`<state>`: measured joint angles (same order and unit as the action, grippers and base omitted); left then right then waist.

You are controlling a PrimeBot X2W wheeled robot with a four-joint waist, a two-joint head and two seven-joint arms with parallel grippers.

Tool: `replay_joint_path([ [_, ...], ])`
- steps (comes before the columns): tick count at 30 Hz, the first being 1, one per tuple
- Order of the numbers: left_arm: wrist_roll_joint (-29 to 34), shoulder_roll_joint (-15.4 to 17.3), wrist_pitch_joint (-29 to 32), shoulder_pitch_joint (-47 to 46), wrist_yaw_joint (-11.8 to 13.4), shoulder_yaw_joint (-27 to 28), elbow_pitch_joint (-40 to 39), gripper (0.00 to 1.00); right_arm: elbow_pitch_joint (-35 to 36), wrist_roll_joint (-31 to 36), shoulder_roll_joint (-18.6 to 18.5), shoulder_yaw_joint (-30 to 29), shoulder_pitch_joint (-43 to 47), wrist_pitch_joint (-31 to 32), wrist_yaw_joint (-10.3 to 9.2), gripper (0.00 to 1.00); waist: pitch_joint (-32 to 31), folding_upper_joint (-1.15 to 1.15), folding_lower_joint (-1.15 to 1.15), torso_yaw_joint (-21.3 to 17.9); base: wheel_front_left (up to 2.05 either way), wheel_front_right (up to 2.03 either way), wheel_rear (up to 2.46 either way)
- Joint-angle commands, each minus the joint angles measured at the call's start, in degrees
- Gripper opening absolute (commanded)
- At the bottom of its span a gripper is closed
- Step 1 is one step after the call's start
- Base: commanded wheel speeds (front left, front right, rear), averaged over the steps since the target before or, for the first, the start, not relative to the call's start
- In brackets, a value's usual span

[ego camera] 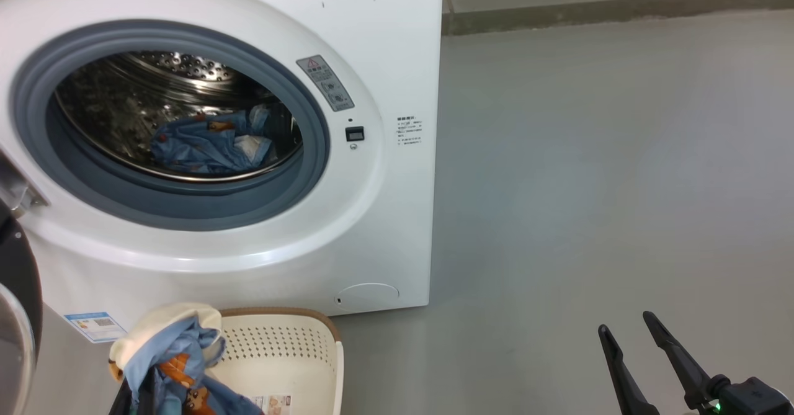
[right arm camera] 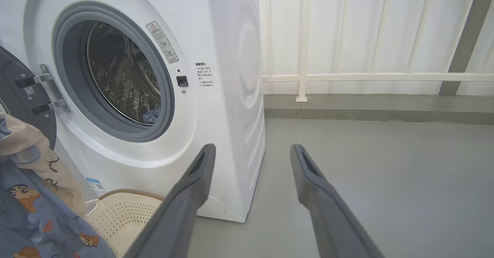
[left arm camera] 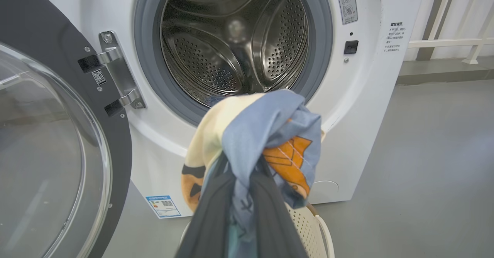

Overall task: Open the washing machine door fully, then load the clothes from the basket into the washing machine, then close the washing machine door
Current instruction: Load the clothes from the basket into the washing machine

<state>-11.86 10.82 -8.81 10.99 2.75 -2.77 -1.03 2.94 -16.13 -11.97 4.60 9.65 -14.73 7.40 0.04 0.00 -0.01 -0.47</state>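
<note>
The washing machine (ego camera: 384, 216) stands with its door (left arm camera: 58, 142) swung wide open to the left. Some light blue clothes (ego camera: 211, 145) lie inside the steel drum (left arm camera: 231, 38). My left gripper (left arm camera: 241, 169) is shut on a bundle of blue, cream and orange-print clothes (left arm camera: 270, 134), held up in front of the drum opening and above the basket (ego camera: 291, 353). In the head view that bundle (ego camera: 173, 353) hangs over the basket's left end. My right gripper (ego camera: 625, 322) hovers open and holds nothing, well above the floor to the machine's right, its fingers (right arm camera: 193, 188) spread wide.
Grey floor (ego camera: 589, 185) stretches to the right of the machine. A white railing and wall (right arm camera: 366, 76) run behind it. The open door's hinge (left arm camera: 115, 73) and black rim (ego camera: 18, 278) stand out at the machine's left side.
</note>
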Motion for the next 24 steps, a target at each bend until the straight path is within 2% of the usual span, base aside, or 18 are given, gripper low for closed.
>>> replay_joint_path([
  [1,-0.4,1.2,0.1,-1.2,-0.2,2.0,-2.5,0.0,1.3,0.9,-0.5,0.8,-0.7,-0.3,0.09,1.0,-0.9,0.0,0.01,0.5,0.0,0.0,0.0],
  [24,-1.5,1.7,0.4,-1.5,0.0,0.7,-2.7,0.0,1.1,1.1,0.2,1.2,-0.9,-0.3,0.09,1.0,-1.5,0.0,0.01,0.4,0.0,0.0,0.0],
])
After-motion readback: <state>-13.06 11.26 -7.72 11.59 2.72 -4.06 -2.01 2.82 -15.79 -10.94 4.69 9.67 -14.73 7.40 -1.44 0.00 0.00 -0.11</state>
